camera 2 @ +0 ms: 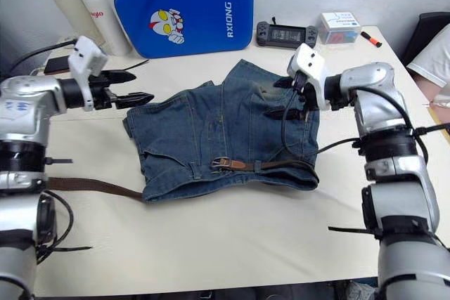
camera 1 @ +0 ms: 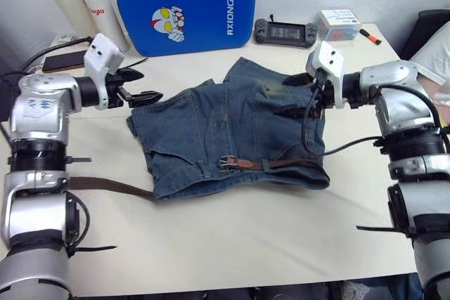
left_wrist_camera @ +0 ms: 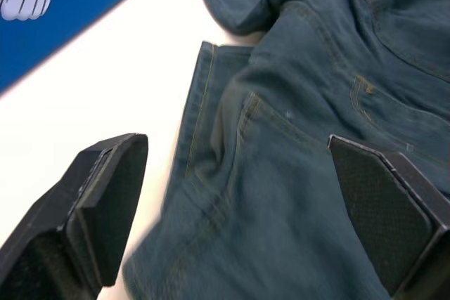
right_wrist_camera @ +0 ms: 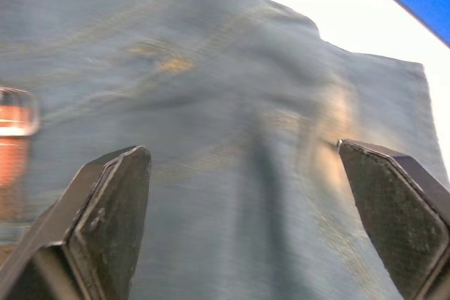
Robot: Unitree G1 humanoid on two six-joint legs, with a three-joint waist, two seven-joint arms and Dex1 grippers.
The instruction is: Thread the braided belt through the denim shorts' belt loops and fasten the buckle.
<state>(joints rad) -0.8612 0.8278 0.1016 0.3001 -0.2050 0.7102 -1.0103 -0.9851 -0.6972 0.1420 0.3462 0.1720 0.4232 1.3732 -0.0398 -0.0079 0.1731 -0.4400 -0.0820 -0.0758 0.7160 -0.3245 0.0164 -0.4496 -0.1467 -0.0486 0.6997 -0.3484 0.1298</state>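
- Denim shorts point(camera 1: 225, 135) lie spread flat on the white table point(camera 1: 232, 237), waistband toward the near edge, legs toward the blue case point(camera 1: 186, 8).
- Braided belt point(camera 1: 105, 186) runs along the waistband; its free end trails off the shorts to the robot's left across the table.
- Buckle point(camera 1: 226, 162) sits near the middle of the waistband, with a tan strap section just beside it. Whether it is fastened cannot be told.
- Belt loops: individual loops cannot be made out.
- Left gripper point(camera 1: 144, 84): fingers wide apart, holding nothing, at the shorts' left leg edge.
- Right gripper point(camera 1: 292, 95): fingers wide apart, holding nothing, over the shorts' right side.
- Behind the shorts: two bottles point(camera 1: 81, 1), a handheld game console point(camera 1: 285, 31), a small box point(camera 1: 339, 23).
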